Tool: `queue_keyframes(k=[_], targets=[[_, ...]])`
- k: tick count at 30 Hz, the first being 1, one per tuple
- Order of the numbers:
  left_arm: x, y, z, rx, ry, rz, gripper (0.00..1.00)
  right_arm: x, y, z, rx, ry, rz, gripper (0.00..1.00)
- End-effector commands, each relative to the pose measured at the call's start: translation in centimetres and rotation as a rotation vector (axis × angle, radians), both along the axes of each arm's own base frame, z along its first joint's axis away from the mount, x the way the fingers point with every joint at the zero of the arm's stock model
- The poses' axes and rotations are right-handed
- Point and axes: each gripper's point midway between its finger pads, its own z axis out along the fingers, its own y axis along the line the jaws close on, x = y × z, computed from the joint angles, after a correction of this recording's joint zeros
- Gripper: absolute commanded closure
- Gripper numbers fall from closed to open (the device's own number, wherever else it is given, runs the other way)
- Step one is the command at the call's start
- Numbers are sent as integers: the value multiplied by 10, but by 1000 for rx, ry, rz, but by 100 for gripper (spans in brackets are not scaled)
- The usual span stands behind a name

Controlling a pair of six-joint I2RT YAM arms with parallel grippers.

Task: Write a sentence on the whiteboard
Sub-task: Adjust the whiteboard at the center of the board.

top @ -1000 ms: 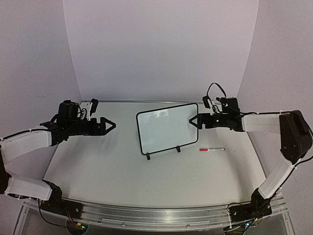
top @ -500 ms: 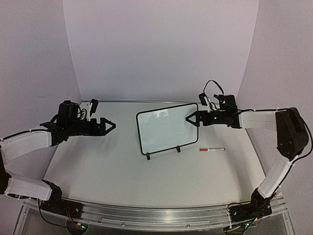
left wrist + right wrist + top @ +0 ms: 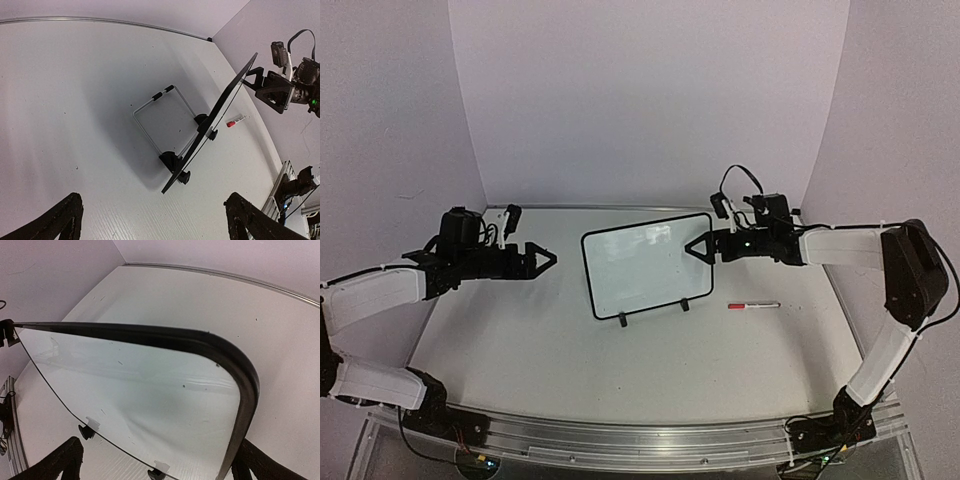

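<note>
The whiteboard (image 3: 645, 265) stands upright on two black clip feet at mid-table, its white face blank except for a few specks. No sentence shows on it. My right gripper (image 3: 700, 247) is open, and the board's upper right corner lies between its fingers. In the right wrist view the board (image 3: 140, 385) fills the frame and its black frame runs close to the right finger (image 3: 265, 465). My left gripper (image 3: 545, 260) is open and empty, well left of the board. The left wrist view shows the board edge-on (image 3: 220, 115).
A red-capped marker (image 3: 753, 305) lies on the table right of the board, also seen in the left wrist view (image 3: 236, 121). A wire stand (image 3: 155, 115) props the board from behind. White walls enclose the table at the back and sides.
My right gripper has moved left at the board's right edge, and the board has shifted left with it. The left arm and the marker have not moved.
</note>
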Motion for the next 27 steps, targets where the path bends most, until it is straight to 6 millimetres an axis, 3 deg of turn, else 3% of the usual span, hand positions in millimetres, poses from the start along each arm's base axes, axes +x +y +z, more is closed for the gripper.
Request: queue_keyframes(k=[1,9,16,21,24,27], targets=[[3,1,4,-8,-30,4,1,8,6,13,2,-36,-18,2],[6,11,1,15,-18,68,1,14,-14,21,-33,-66,-149,2],[7,25,7,47,-22,147,0,4,-66,46,-46,-66,-406,2],[6,33,13,85,-23,173,1,-22,-127,36,-86,86,-672,2],[6,39,16,104,-37,196,1,-47,-153,23,-111,220,-811,4],[3,44,28,91,-91,214,0,-72,-166,2,-83,385,-921,9]])
